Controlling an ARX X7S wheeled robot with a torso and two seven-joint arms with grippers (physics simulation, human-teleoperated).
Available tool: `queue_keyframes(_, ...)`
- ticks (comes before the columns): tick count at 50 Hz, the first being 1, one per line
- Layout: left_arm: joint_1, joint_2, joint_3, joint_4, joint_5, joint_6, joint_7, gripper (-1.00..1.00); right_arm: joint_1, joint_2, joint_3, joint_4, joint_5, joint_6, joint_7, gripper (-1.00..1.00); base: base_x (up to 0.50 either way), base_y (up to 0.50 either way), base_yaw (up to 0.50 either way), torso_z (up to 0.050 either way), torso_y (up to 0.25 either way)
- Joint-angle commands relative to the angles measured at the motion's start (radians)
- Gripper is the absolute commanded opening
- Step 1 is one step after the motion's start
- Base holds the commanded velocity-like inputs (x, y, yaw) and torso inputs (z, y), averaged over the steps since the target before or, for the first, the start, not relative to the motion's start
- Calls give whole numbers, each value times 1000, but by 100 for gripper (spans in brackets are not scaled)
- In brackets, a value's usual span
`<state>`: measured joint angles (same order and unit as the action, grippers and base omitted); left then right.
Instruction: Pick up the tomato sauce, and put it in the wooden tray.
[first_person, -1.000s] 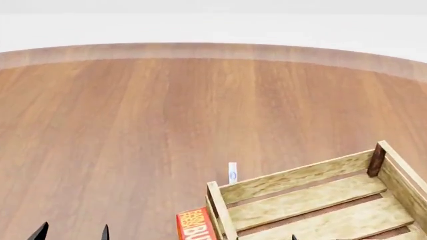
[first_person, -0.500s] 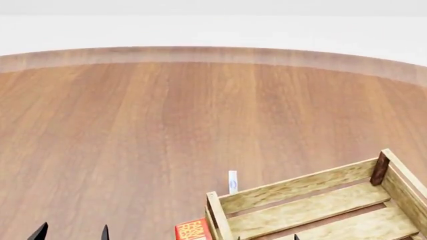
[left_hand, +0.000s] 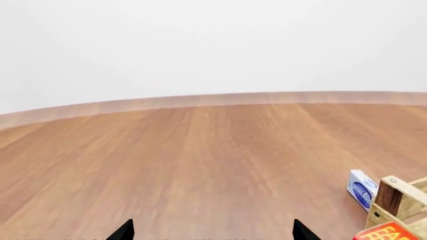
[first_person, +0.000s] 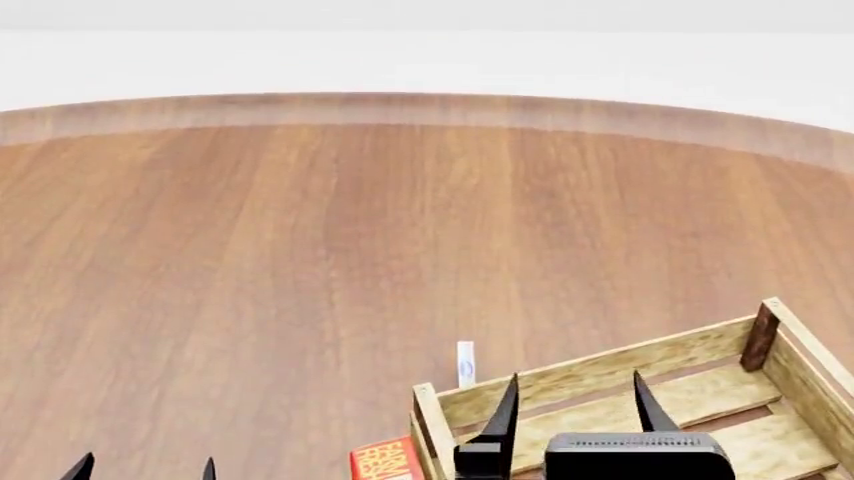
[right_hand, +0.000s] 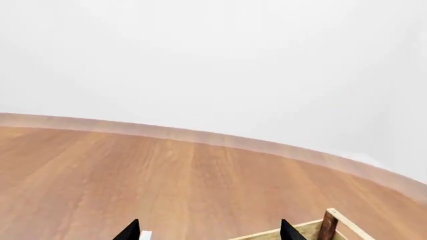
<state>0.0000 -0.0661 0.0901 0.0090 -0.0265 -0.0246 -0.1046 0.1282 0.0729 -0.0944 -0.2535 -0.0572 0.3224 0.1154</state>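
Comparing with half a second ago, we now see our right gripper (first_person: 574, 392) risen into the head view, its dark fingers spread apart and holding nothing above the wooden tray (first_person: 597, 372), while the left gripper (first_person: 144, 466) shows only two separated tips at the lower edge. The tray is light slatted wood with darker corner posts, sitting on the brown table (first_person: 334, 250) at our right; the tomato sauce appears in no view. Our left wrist camera shows the small blue-and-white box (left_hand: 361, 188) face-on just beside the tray's corner post, where the head view gives only a thin sliver, next to a red-and-yellow box (first_person: 388, 460).
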Motion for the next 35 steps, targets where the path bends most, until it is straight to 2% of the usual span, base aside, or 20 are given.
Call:
queue_keyframes(1,7,-3,1,14,-4,-6,2,100,-130,6,1,-227,-11,77,4,100,0,0,0,0,0)
queue_keyframes(10,6,-15,15,14,-12,-5,-11,100,-369,27,-17,-418,7,-42,25,100,0,0,0,0,0)
queue_keyframes(19,2,-23,27,13,-20,-6,-23,100,-525,44,-47,-429,5,-167,56,100,0,0,0,0,0)
queue_keyframes(25,-3,-29,36,10,-26,-7,-32,100,-571,55,-70,-409,0,-216,67,100,0,0,0,0,0)
queue_keyframes(35,-6,-39,49,8,-35,-7,-45,100,-619,58,-30,-397,48,-249,108,100,0,0,0,0,0)
